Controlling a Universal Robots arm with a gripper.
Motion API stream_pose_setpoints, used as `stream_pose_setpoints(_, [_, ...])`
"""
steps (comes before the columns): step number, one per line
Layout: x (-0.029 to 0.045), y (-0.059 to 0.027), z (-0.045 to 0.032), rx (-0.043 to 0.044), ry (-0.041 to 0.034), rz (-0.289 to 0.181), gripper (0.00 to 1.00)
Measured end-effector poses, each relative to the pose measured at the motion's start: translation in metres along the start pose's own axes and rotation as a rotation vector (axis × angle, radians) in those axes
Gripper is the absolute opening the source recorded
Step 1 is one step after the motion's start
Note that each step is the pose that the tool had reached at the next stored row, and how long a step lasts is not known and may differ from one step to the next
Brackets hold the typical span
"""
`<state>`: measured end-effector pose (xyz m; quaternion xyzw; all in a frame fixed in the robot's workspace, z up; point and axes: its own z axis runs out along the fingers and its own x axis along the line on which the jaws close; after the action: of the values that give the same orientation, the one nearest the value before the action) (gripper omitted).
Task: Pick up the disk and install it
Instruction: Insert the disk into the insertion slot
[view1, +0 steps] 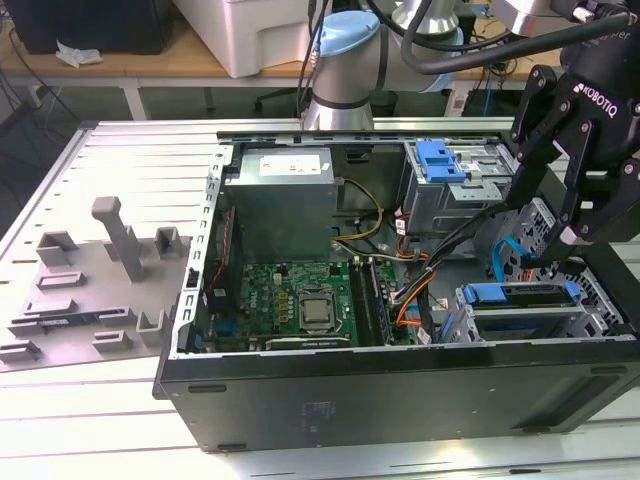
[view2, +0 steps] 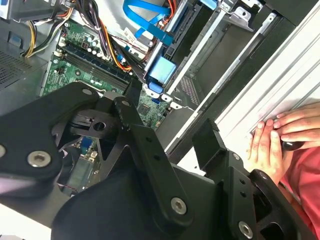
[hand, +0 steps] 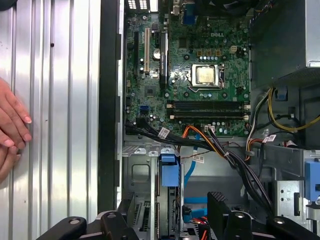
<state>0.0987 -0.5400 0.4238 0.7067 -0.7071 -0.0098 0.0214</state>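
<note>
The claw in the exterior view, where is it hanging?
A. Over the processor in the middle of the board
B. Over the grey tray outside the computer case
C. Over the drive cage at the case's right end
C: the claw hangs above the drive cage, at the end of the open case on the exterior view's right.

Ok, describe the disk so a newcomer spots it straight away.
Start at the open computer case. In its near corner on the exterior view's right stands a grey drive cage, and the disk sits in it. A long blue carrier strip runs along it, unlike the chunkier blue bracket farther back.
</note>
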Motion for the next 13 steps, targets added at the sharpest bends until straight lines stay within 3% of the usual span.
stream_pose_setpoints(5, [-0.0017,-0.0023,-0.0001,0.0001,-0.0001,0.000,0.68])
stream_pose_setpoints(10, [-0.0042,-0.0149,-0.0006,0.0000,0.0000,0.000,0.68])
stream_pose_setpoints(13, [-0.0051,-0.0275,-0.0008,0.0000,-0.0001,0.000,0.68])
